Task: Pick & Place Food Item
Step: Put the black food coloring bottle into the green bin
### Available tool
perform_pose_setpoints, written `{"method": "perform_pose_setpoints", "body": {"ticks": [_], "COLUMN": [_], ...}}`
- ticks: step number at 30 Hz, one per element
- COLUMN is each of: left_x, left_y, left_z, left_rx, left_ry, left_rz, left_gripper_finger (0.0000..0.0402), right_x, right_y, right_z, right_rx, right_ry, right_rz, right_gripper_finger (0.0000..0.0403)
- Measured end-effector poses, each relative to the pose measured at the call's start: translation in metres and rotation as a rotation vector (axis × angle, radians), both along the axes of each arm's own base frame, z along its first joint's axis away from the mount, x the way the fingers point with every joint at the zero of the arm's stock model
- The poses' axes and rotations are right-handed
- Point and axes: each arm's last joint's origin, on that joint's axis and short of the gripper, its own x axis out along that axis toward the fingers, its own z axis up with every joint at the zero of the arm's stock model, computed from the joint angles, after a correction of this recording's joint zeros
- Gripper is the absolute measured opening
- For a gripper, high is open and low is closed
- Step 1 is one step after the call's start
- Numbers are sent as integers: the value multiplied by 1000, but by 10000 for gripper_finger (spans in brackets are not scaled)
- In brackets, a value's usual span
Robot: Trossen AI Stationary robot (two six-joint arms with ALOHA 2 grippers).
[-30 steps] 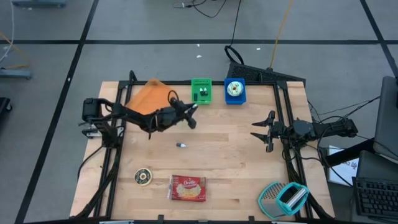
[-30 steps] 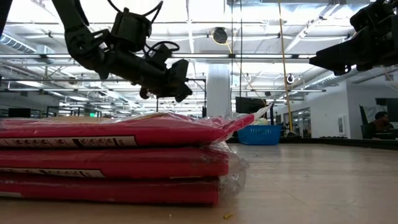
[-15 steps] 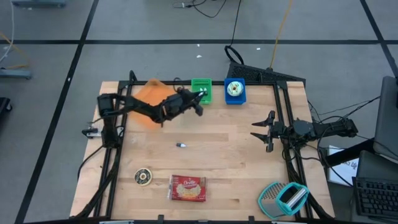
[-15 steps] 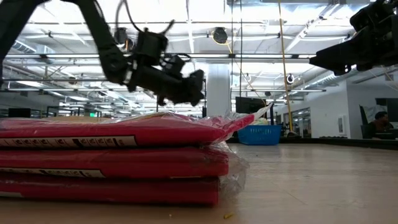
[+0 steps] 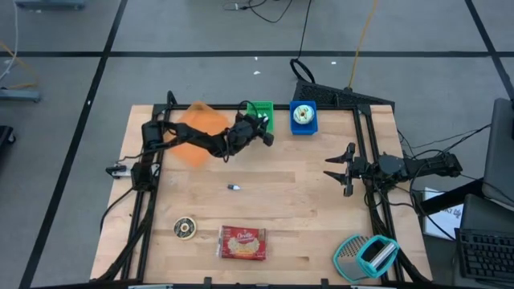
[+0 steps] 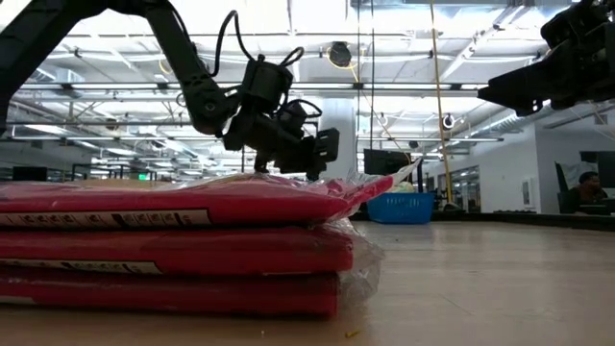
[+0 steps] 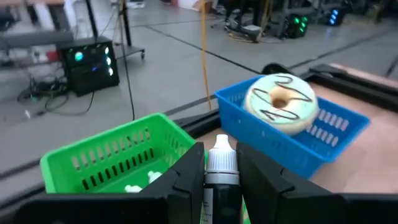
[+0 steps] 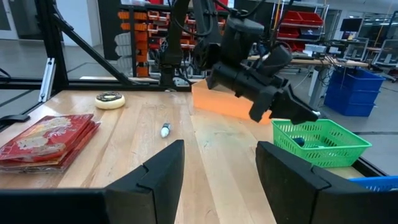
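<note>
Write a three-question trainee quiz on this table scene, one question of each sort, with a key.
1. True or false: the left gripper is shut on a small white-capped dropper bottle.
2. Multiple choice: the white-iced doughnut with dark drizzle lies in
A. the green slotted plastic basket
B. the blue slotted plastic basket
C. the orange tray
3. Fill in: the right gripper waits by the table's right edge with its fingers ____ and nothing between them.

Key: 1 true; 2 B; 3 open.
</note>
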Motion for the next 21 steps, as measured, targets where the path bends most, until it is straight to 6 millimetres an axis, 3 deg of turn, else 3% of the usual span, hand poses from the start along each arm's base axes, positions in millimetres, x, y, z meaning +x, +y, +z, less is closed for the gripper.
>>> {"method": "perform_pose_setpoints", "body": {"ticks": [8,21], "left_x": [-2,-3], "left_y": [2,5], "left_z": [-4,-3], "left_rx": [-130,-137], "left_ry": [-84,-99], "left_rz": [49,63], "left_gripper_finger": [88,88], "right_x": [0,0], "right_y": [0,0], "right_z": [0,0], "right_rx": [0,0], "right_ry": [0,0], "right_rz": [0,0], "right_gripper_finger": [187,187]}}
